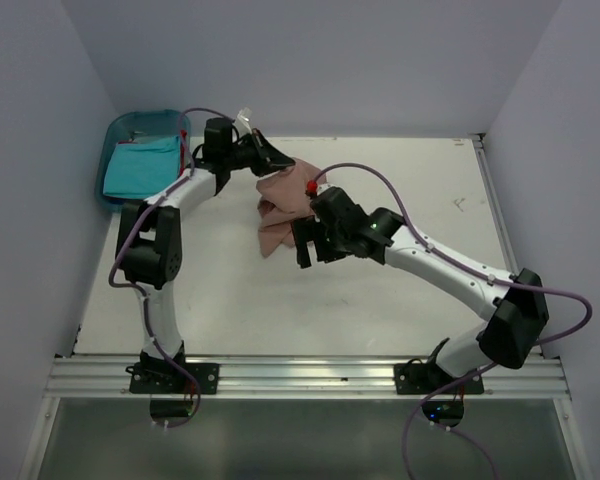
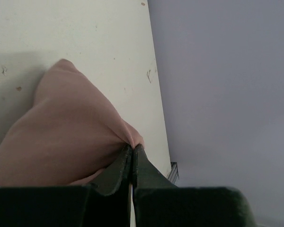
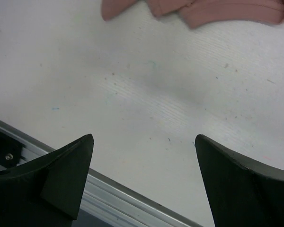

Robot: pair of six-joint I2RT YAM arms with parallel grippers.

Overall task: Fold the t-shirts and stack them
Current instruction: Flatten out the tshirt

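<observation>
A dusty pink t-shirt [image 1: 280,205] hangs bunched over the middle of the white table [image 1: 400,300]. My left gripper [image 1: 278,162] is shut on its top edge, and in the left wrist view the closed gripper [image 2: 132,148] pinches a fold of the pink t-shirt [image 2: 71,137]. Just below the cloth's lower end, my right gripper [image 1: 308,250] is open. In the right wrist view that gripper [image 3: 143,139] holds nothing, and the pink t-shirt [image 3: 203,9] lies beyond its tips. A turquoise t-shirt [image 1: 140,168] lies folded in the bin.
The blue plastic bin [image 1: 130,125] sits at the back left corner against the wall. A metal rail [image 1: 310,375] runs along the near table edge and also shows as a metal rail [image 3: 132,198] under the right fingers. Grey walls close in the left, back and right sides.
</observation>
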